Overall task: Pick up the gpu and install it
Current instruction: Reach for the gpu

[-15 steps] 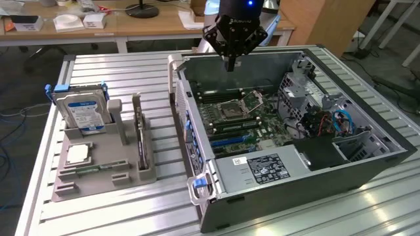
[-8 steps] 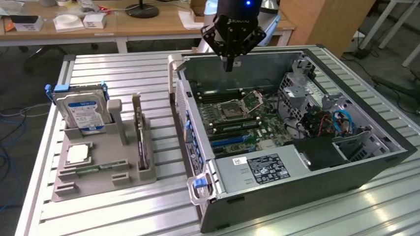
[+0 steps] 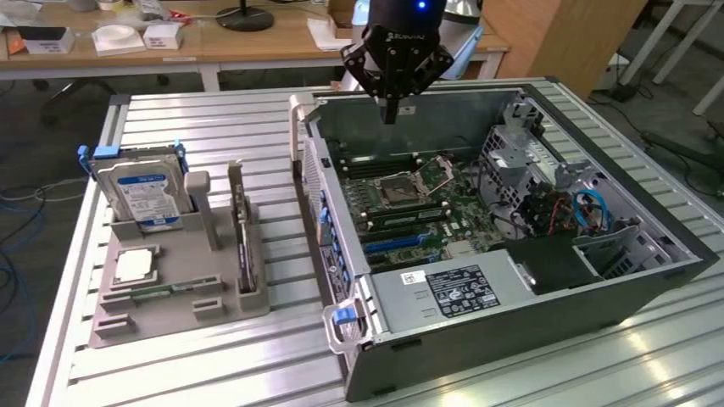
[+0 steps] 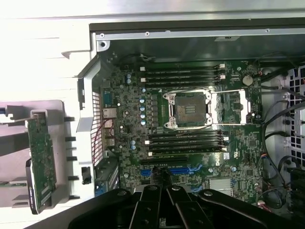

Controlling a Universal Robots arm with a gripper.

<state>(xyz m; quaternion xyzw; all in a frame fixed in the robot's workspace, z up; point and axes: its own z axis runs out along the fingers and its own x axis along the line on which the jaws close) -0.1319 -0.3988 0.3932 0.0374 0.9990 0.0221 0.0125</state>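
Exterior view: grey holder [image 3: 169, 315] carries the gpu [image 3: 240, 231] on edge, a hard drive [image 3: 142, 195] and a CPU chip [image 3: 136, 264]; closed, empty end effector [image 3: 391, 115] hangs over the open computer case [image 3: 509, 339].

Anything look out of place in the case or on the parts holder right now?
Nothing damaged or spilled. One oddity: the cover frame of the CPU socket is flipped open, while the CPU chip lies on the gray holder. The gpu stands upright in its holder slot.
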